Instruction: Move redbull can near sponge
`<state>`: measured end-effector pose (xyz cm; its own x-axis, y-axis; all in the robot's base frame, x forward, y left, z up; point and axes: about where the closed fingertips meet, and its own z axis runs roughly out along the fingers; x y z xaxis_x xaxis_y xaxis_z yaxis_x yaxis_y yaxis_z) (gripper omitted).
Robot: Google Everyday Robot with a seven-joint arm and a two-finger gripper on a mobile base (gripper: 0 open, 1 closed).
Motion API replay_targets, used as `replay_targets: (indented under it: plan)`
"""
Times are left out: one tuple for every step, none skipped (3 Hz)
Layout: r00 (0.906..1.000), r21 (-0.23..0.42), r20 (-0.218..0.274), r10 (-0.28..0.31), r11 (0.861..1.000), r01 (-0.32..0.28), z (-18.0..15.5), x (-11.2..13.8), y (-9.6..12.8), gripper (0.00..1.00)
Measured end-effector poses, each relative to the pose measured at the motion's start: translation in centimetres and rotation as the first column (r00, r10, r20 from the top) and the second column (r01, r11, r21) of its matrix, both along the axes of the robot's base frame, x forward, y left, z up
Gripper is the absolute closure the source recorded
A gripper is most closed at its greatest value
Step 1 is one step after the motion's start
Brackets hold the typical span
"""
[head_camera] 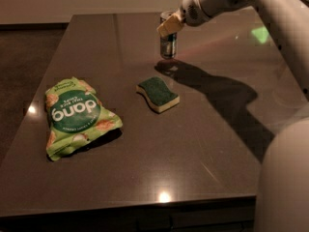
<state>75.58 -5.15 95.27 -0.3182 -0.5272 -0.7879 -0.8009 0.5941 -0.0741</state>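
Note:
The redbull can (pixel 168 43), slim with blue and silver sides, is held upright just above the far middle of the dark table (pixel 203 149). My gripper (pixel 170 25) reaches in from the upper right and is shut on the can's top, with one pale finger (pixel 167 28) across its front. The sponge (pixel 158 94), with a dark green top and pale yellow body, lies flat nearer the camera, about a can's height in front of the can. The arm's shadow falls to the right of the sponge.
A green chip bag (pixel 77 116) lies on the left part of the table. The arm's white body (pixel 289 178) fills the right side of the view. The table's front edge (pixel 145 202) runs along the bottom.

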Motion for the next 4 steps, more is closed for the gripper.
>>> replay_targets:
  plan:
    - [0.9995,-0.014,0.016,0.026,1.0,-0.026,-0.1,-3.0,-0.7,1.0]
    - [0.9982,-0.027,0.023,0.055,0.998,-0.055,-1.2,-6.8,-1.6,1.0]
    - [0.9974,-0.038,0.019,0.07,0.997,-0.069,-1.9,-8.9,-2.1,1.0]
    - [0.9965,-0.041,0.013,0.082,0.996,-0.081,-2.3,-10.2,-2.2,0.84]
